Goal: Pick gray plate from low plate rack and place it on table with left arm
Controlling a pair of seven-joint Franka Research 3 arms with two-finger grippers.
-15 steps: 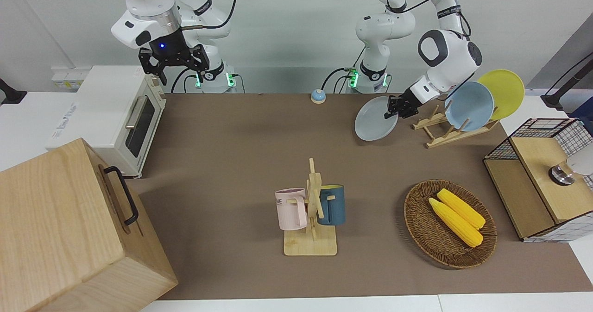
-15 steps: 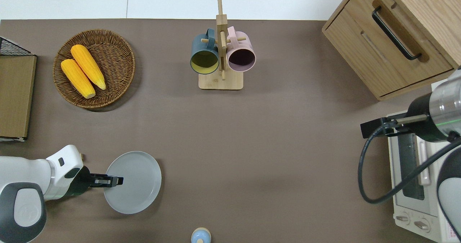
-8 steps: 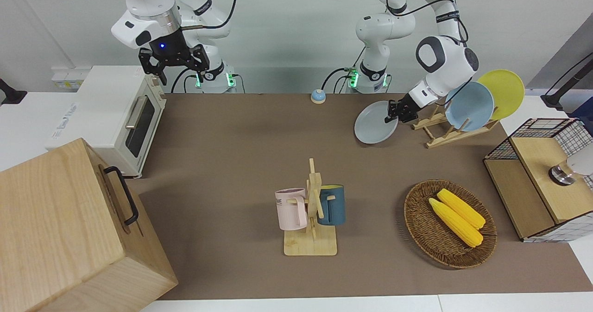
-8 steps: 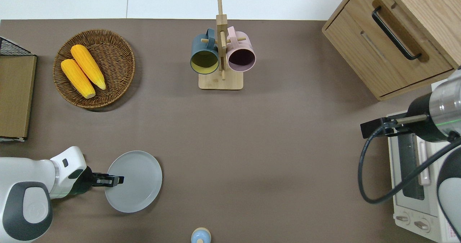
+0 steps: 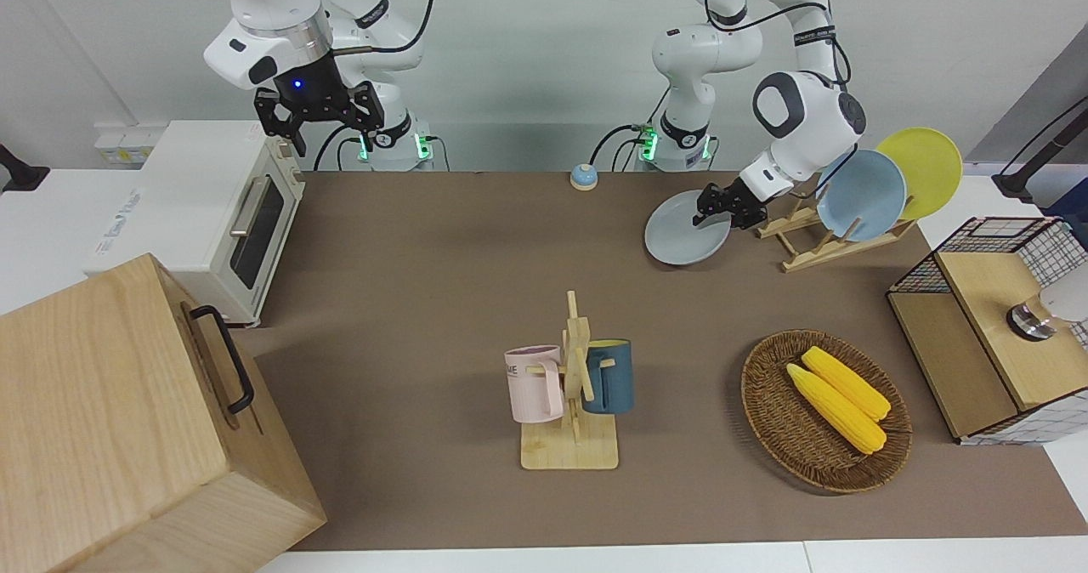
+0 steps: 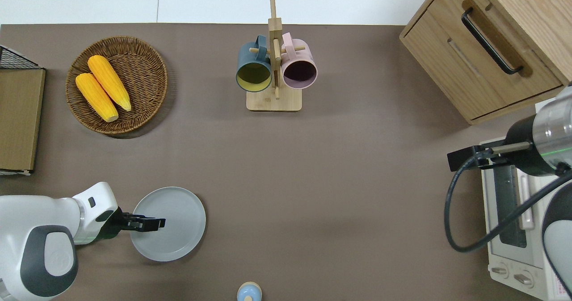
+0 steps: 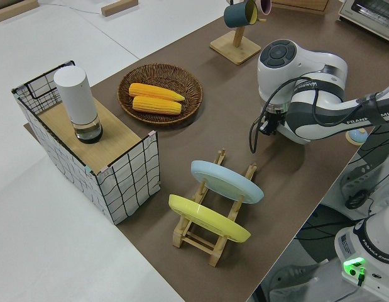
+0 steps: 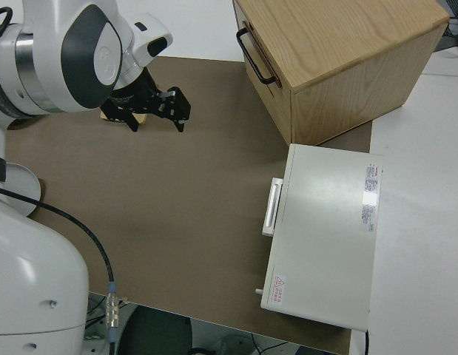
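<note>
Gray plate, just released by the left gripper, looks nearly flat; draw the open gripper clear of it.

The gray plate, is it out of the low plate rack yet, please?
Out: the gray plate is beside the low plate rack, just released by the left gripper.

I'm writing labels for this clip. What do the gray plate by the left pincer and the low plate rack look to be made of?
The gray plate, just released by the left pincer, looks like matte ceramic or melamine: an even pale gray-blue with no glare, so which one stays open. The low plate rack looks like unpainted light wood, probably bamboo or pine: pale tan rails and pegs.
</note>
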